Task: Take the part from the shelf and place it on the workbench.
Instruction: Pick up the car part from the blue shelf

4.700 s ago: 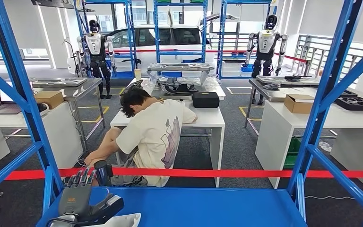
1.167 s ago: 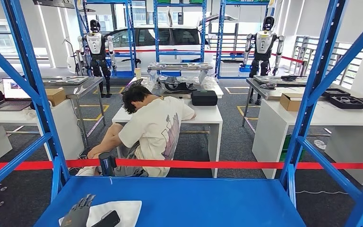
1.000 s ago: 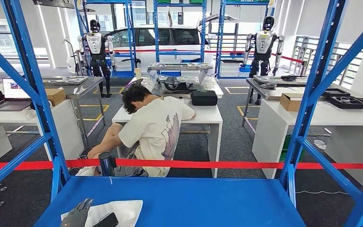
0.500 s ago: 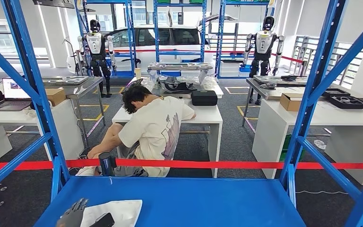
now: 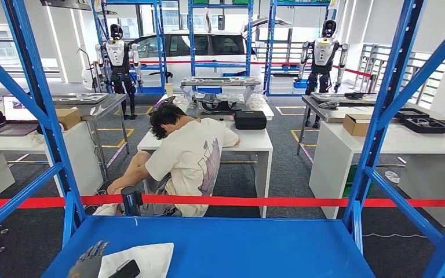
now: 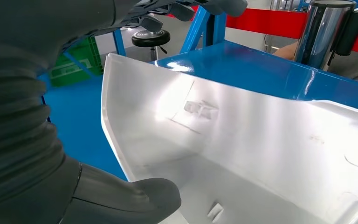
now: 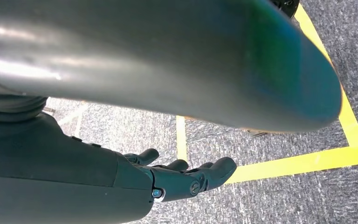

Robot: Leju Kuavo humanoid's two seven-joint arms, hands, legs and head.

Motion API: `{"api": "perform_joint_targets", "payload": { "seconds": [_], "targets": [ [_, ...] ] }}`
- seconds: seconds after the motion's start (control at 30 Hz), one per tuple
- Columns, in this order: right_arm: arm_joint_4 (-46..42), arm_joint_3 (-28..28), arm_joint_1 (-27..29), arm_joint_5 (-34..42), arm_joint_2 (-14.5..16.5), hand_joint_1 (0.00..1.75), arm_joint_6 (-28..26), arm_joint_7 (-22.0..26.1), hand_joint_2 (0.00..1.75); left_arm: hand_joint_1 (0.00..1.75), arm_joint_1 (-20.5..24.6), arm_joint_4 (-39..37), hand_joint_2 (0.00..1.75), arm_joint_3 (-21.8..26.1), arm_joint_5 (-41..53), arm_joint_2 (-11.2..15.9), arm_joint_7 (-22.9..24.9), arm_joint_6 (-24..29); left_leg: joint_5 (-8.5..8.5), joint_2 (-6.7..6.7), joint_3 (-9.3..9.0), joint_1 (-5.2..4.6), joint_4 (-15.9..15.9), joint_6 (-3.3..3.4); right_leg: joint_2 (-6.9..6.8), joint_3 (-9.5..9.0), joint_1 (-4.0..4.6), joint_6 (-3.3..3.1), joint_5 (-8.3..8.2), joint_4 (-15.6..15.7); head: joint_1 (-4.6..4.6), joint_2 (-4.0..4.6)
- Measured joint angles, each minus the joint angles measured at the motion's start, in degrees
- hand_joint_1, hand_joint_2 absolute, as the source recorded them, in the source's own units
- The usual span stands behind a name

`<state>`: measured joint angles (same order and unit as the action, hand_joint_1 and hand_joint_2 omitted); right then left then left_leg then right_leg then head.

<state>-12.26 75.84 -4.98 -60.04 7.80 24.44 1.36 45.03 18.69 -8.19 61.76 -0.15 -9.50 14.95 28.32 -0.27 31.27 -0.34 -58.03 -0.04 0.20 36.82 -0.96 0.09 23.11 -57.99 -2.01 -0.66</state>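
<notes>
Bright daylight; wrist views' near parts seem blurred.

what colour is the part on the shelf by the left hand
White, glossy; the part shows best in the left wrist view, lying on the blue shelf at the left hand.

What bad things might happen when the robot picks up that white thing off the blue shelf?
The left hand is open over one end of the white part, so the long free end might sag or twist loose as it lifts. The part lies close to the shelf's blue upright and could knock it on the way out. The red tape and a person are just beyond the shelf, so a wide swing looks risky.
</notes>
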Motion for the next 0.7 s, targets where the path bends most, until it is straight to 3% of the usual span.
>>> {"api": "perform_joint_targets", "payload": {
  "seconds": [0.23,0.47,0.6,0.7],
  "targets": [
    [0.00,0.00,0.00,0.02,0.00,0.00,-0.01,-0.03,0.00,0.00,0.00,0.00,1.75,0.01,-0.96,0.00,-1.06,-0.52,0.00,0.00,0.00,0.00,0.00,0.00,0.00,0.00,0.00,0.00,0.00,0.00,0.00,0.00],
    [0.00,0.00,0.01,0.24,0.00,0.00,-0.01,0.00,0.00,0.00,-0.05,1.05,1.75,0.14,-3.65,-0.26,-7.37,2.99,0.00,0.01,0.00,0.00,0.00,0.00,0.00,0.03,0.00,0.00,0.00,0.00,0.00,0.00],
    [0.00,0.00,-0.01,0.32,0.00,0.00,-0.01,0.05,0.00,0.00,0.28,2.39,0.00,0.14,-2.38,-1.06,-6.18,6.13,0.00,0.00,0.00,-0.01,0.00,0.00,0.00,0.03,0.00,0.00,0.00,0.00,0.00,0.00],
    [0.00,0.00,-0.01,0.37,0.00,0.00,-0.01,0.12,0.00,0.00,0.64,2.91,0.00,0.12,-2.31,-1.46,-5.19,6.34,0.00,0.00,0.00,-0.01,0.00,0.00,0.01,0.03,0.00,0.00,0.00,0.00,0.00,0.00]
  ]
}}
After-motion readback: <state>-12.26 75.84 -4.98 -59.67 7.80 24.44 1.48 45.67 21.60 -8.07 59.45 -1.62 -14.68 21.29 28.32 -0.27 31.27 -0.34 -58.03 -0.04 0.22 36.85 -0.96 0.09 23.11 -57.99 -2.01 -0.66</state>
